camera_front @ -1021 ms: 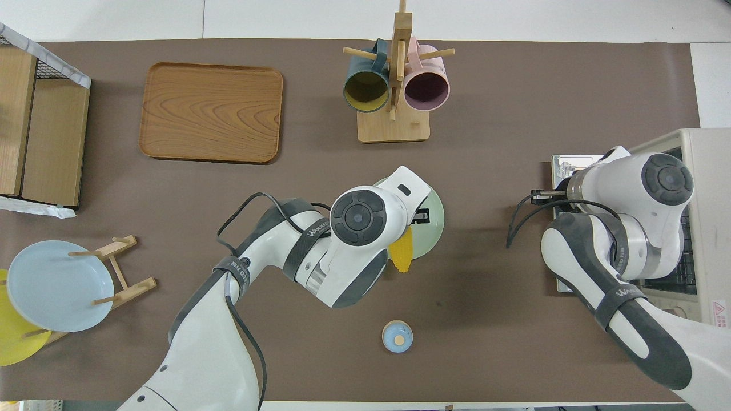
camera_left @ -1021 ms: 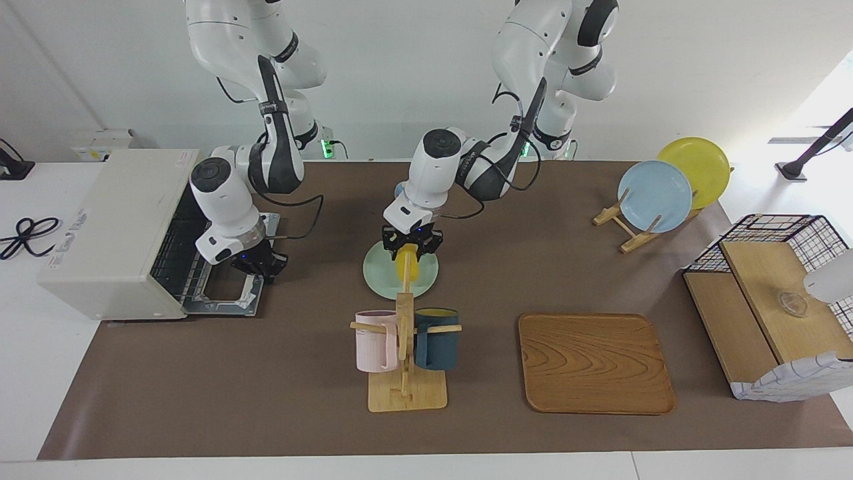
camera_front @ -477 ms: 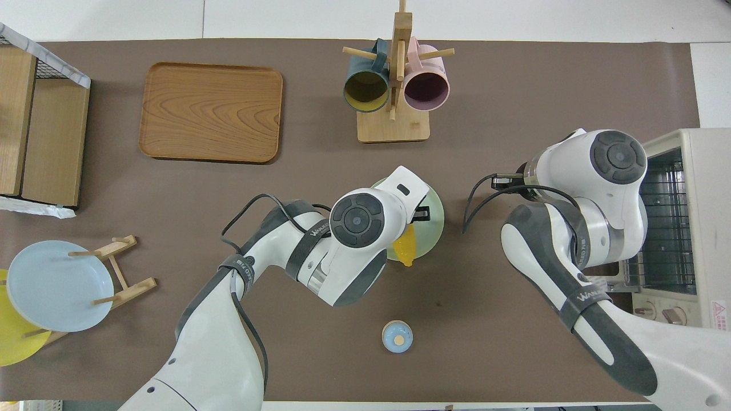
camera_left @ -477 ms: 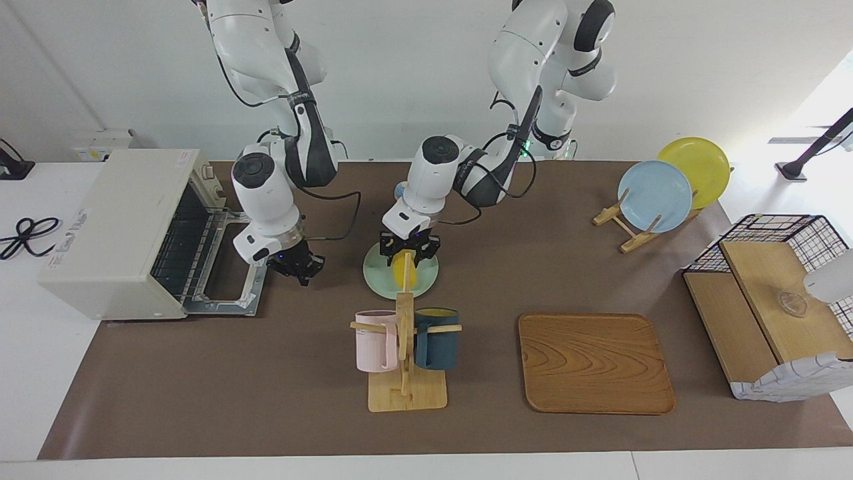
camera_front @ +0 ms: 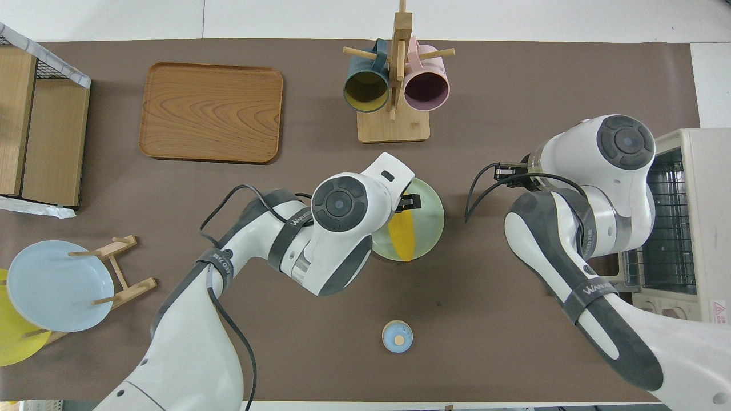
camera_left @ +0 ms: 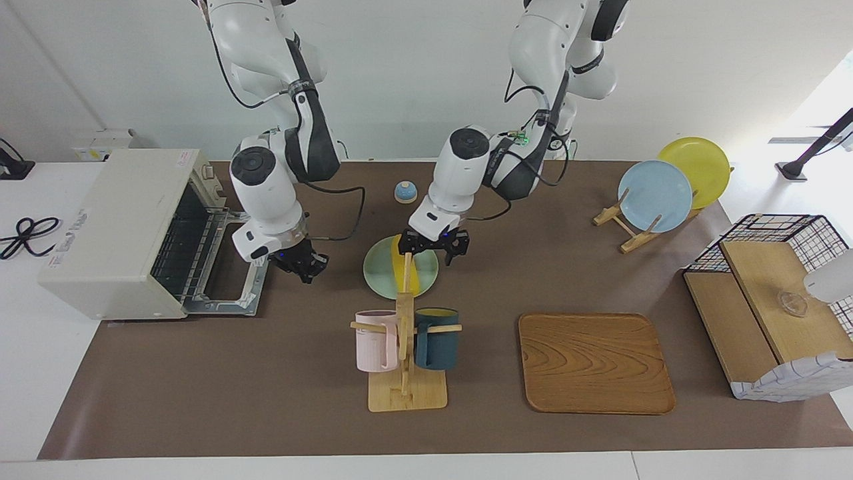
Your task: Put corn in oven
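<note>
The oven [camera_left: 116, 230] is sitting at the right arm's end of the bench [camera_left: 266, 387], its door [camera_left: 226, 293] lying open and flat. The right end effector [camera_left: 298, 262] is hovering between that door and the green plate [camera_left: 380, 277]; it is nearly shut. The corn [camera_left: 404, 272] is lying on the plate, held by nothing, with the mug rack [camera_left: 405, 347] hiding part of it in the facing view. The left end effector [camera_left: 434, 245] is hanging released over the plate's edge, just beside the corn. A small blue bell [camera_left: 405, 192] is resting nearer to the robots than the plate.
</note>
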Controlling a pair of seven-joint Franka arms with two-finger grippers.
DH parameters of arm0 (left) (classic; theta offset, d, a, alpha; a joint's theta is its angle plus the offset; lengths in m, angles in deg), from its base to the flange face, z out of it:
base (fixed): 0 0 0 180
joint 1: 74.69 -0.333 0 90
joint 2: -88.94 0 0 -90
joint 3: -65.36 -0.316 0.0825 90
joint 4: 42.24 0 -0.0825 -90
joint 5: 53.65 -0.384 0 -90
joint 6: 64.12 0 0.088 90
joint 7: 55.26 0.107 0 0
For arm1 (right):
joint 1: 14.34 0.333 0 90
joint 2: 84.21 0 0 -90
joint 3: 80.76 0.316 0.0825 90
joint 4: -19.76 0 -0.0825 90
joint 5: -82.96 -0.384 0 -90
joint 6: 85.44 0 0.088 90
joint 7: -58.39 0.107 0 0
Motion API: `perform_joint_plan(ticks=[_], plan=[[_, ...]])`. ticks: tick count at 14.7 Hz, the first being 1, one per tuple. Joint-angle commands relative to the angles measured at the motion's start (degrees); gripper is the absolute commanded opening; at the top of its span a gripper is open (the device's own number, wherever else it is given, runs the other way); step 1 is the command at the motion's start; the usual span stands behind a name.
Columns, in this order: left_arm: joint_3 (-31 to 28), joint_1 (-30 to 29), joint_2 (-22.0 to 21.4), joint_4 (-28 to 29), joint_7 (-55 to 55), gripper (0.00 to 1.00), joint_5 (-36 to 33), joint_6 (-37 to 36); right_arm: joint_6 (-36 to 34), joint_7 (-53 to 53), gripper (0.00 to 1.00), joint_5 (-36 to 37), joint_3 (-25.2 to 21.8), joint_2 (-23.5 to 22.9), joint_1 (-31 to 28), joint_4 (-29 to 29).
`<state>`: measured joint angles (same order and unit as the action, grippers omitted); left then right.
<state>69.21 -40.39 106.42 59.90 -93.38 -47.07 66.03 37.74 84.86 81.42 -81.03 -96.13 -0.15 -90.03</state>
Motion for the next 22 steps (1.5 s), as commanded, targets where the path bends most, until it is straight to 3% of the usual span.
perform_joint_plan(ticks=[1,4,8,9,13,18,19,20,22], plan=[[0.1,-4.6,-6.6,1.1,1.2,1.00,0.6,-7.1,-3.7,5.7,0.22,0.0,0.2,-2.5,4.2,6.5],[0.0,-10.5,-11.0,-0.6,2.7,1.00,-0.1,-14.6,-0.4,11.6,0.32,1.1,0.1,-4.4,11.4,7.7],[0.0,-21.5,-16.3,-3.8,20.9,1.00,-0.3,-26.7,0.2,26.2,0.31,9.8,0.3,-16.4,20.6,18.1],[0.0,-24.0,-16.4,-5.9,25.9,1.00,-0.3,-30.4,2.1,27.4,0.31,9.7,0.3,-17.2,21.7,18.2],[0.0,-30.1,-18.1,-10.2,32.3,1.00,-2.4,-39.1,8.0,27.3,0.32,9.7,0.4,-16.9,23.5,13.6],[-2.6,-29.8,-21.3,-10.3,32.1,1.00,-2.7,-47.5,10.2,27.1,0.32,9.7,0.4,-15.4,23.7,8.6],[-2.5,-30.0,-21.3,-10.2,32.1,1.00,-2.8,-47.6,10.0,27.1,0.29,9.7,0.4,-15.4,23.7,8.5],[-2.4,-30.0,-21.3,-10.0,32.0,1.00,-2.8,-46.8,9.4,27.1,0.05,9.7,0.4,-15.3,23.8,8.5],[-2.3,-30.2,-20.6,-10.1,32.0,1.00,-2.7,-44.9,8.4,26.9,0.00,9.8,0.4,-15.4,23.7,9.1]])
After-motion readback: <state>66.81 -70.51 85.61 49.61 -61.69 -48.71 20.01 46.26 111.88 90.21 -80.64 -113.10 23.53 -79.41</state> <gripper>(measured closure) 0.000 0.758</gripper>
